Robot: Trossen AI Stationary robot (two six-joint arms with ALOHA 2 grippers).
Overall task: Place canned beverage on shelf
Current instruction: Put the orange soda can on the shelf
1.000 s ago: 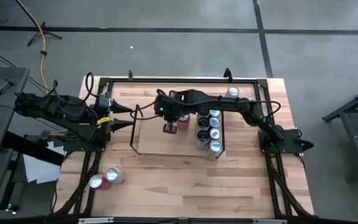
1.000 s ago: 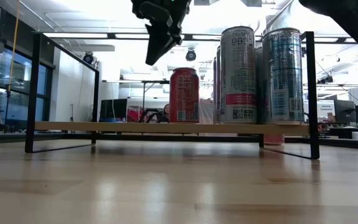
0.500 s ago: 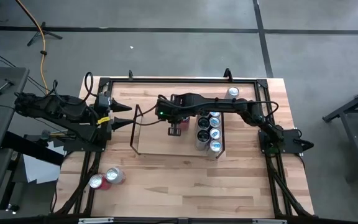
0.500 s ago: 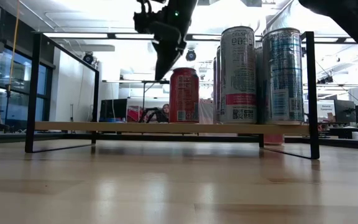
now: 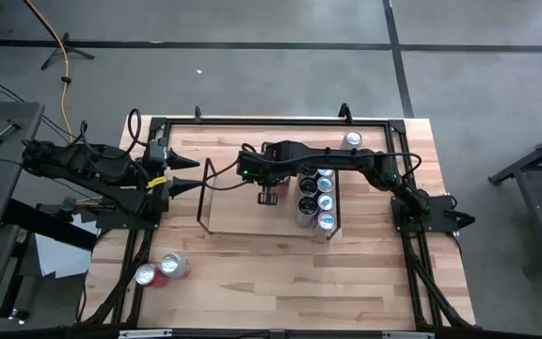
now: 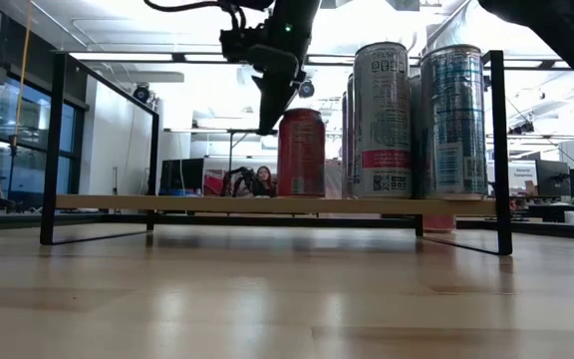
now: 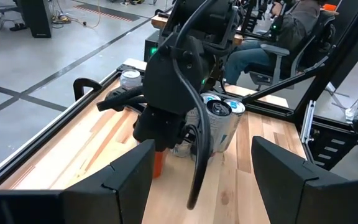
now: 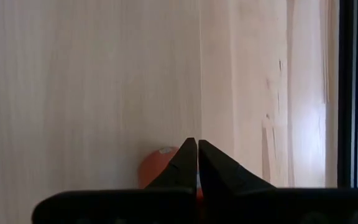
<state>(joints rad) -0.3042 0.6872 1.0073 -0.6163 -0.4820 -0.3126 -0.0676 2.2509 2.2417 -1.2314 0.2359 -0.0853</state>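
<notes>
The red can (image 6: 301, 152) stands upright on the shelf (image 6: 267, 203), just beside the row of tall cans (image 6: 415, 120), which keeps the filled end compact. The right hand (image 5: 269, 195) hangs just beside the can's upper part with fingers closed together and empty, judging by the right wrist view. The left hand (image 5: 194, 175) waits open at the shelf's left end, near two spare cans (image 5: 161, 269) on the desk (image 5: 280, 282)

The right arm's two dark fingers (image 8: 197, 163) are pressed together, pointing down at pale light-wood boards (image 8: 92, 87). A red rounded can top (image 8: 157, 167) peeks from behind them.
</notes>
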